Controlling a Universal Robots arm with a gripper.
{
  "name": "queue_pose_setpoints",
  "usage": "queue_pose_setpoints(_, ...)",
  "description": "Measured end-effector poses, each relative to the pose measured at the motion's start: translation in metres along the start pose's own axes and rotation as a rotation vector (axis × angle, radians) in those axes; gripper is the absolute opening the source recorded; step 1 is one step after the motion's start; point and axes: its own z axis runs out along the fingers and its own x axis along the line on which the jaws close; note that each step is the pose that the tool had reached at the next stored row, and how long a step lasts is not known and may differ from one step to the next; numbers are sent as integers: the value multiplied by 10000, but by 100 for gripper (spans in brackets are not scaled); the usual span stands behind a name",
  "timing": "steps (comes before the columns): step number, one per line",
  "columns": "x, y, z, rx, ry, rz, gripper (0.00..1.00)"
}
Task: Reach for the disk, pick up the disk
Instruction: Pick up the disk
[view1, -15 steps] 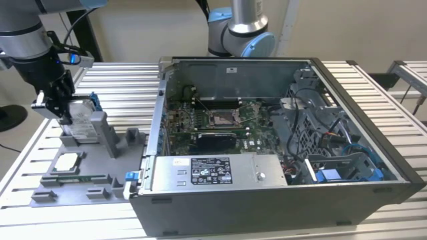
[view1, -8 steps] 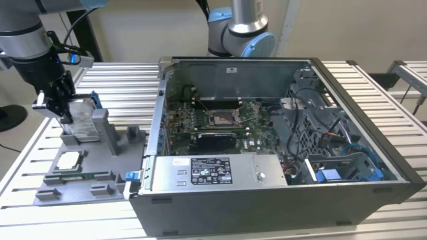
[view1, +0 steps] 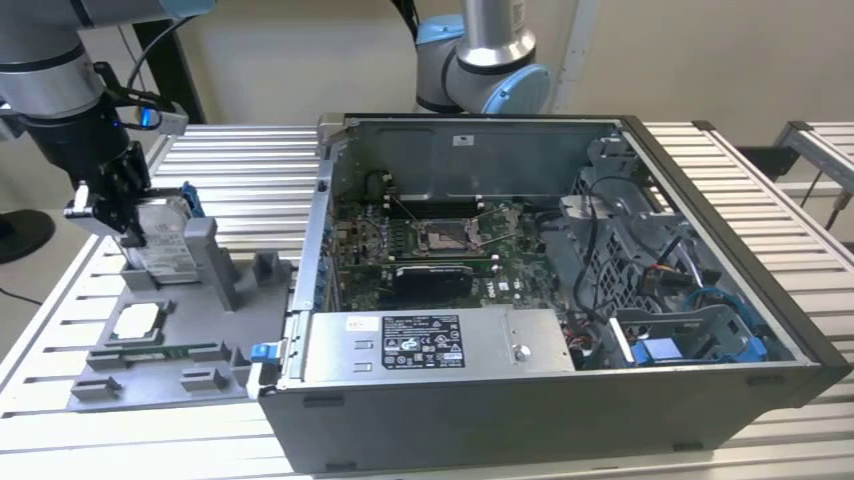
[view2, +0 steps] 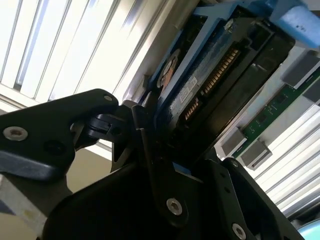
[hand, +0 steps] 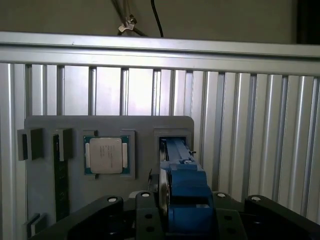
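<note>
The disk (view1: 167, 240) stands on edge in the slot of a grey fixture at the exterior view's left, a silver drive with blue rails. My gripper (view1: 127, 222) comes down on its upper end. In the first wrist view the disk (hand: 186, 192) runs from the fixture slot up between the two black fingers (hand: 146, 212), which press on both its sides. The second wrist view shows the disk's underside (view2: 200, 85) with its connector and one finger (view2: 145, 150) flat against its edge. The gripper is shut on the disk, whose lower end still sits at the slot.
The grey fixture (view1: 200, 330) also holds a square silver chip (view1: 138, 320) (hand: 106, 155) and a green memory strip (view1: 174, 352). An open computer case (view1: 534, 260) lies at the exterior view's right. A second arm (view1: 481, 60) stands behind it on the slatted table (view1: 254, 170).
</note>
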Motion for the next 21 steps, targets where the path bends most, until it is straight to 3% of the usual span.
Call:
queue_pose_setpoints(3, -1, 0, -37, 6, -3, 0, 0)
queue_pose_setpoints(21, -13, 3, -856, 1, -1, 0, 0)
